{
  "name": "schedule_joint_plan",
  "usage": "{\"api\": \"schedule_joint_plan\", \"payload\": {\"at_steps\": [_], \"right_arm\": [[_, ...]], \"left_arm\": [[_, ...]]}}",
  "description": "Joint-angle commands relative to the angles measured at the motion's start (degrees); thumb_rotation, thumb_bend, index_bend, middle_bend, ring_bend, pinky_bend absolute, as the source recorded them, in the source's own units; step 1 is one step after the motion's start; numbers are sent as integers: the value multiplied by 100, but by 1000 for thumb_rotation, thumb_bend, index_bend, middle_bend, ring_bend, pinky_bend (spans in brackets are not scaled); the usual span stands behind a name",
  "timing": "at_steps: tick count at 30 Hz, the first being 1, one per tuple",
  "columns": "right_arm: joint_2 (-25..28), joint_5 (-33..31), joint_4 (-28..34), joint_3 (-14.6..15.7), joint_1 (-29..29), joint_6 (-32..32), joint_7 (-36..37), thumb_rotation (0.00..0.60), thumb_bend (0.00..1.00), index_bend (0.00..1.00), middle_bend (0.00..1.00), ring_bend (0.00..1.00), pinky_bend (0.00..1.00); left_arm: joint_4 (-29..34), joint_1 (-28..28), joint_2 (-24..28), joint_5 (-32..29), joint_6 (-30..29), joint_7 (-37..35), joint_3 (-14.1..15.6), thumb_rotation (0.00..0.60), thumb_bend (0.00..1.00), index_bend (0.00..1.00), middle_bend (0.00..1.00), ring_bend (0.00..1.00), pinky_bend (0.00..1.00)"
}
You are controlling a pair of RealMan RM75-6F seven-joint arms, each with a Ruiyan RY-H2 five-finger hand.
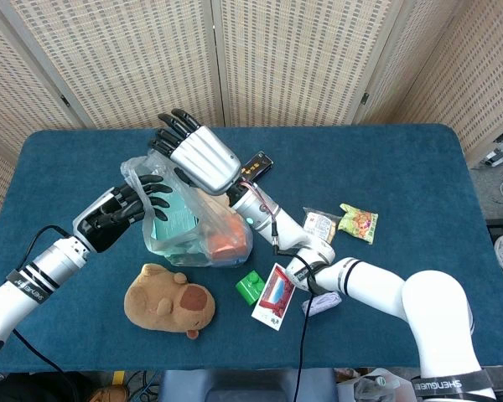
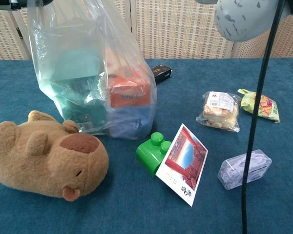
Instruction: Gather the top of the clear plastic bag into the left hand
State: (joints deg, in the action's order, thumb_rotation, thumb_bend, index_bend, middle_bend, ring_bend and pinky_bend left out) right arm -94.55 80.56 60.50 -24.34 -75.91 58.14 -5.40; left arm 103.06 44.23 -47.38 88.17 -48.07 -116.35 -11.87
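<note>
left of centre, clear plastic bag (image 1: pixel 197 222) upright on blue table (image 1: pixel 402 167), holding teal box (image 2: pixel 78 92) and orange box (image 2: pixel 129 90). left hand (image 1: pixel 126 209) at bag's left upper edge, dark fingers (image 1: pixel 155 188) curled onto plastic, grasping rim. right hand (image 1: pixel 197 155) above bag mouth, fingers spread, holding nothing. capybara plush (image 1: pixel 168 299) just beside bag, front left. green block (image 1: pixel 250 287) touching picture card (image 1: pixel 274 296). snack packets (image 1: pixel 339 224) and lilac case (image 2: pixel 244 168) well apart, right.
</note>
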Motion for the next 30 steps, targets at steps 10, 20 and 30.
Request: {"api": "schedule_joint_plan", "payload": {"at_steps": [10,20,30], "right_arm": [[179,-109,205,49,6,-78,-29,600,331,510,325,144,190],[476,-142,693,152,289,118,-67,600,202,578,332,143,191],[-113,-116,208,26,256,692,151,600,0,596,368,146,191]], "left_arm": [[17,-6,29,1,-50,-13,30,518,218,270,302,336,377],[36,5,38,-4,-65,-4,46,515,218,269,302,336,377],[76,30,36,-33,-52,35,42,515,218,269,302,336,377]]}}
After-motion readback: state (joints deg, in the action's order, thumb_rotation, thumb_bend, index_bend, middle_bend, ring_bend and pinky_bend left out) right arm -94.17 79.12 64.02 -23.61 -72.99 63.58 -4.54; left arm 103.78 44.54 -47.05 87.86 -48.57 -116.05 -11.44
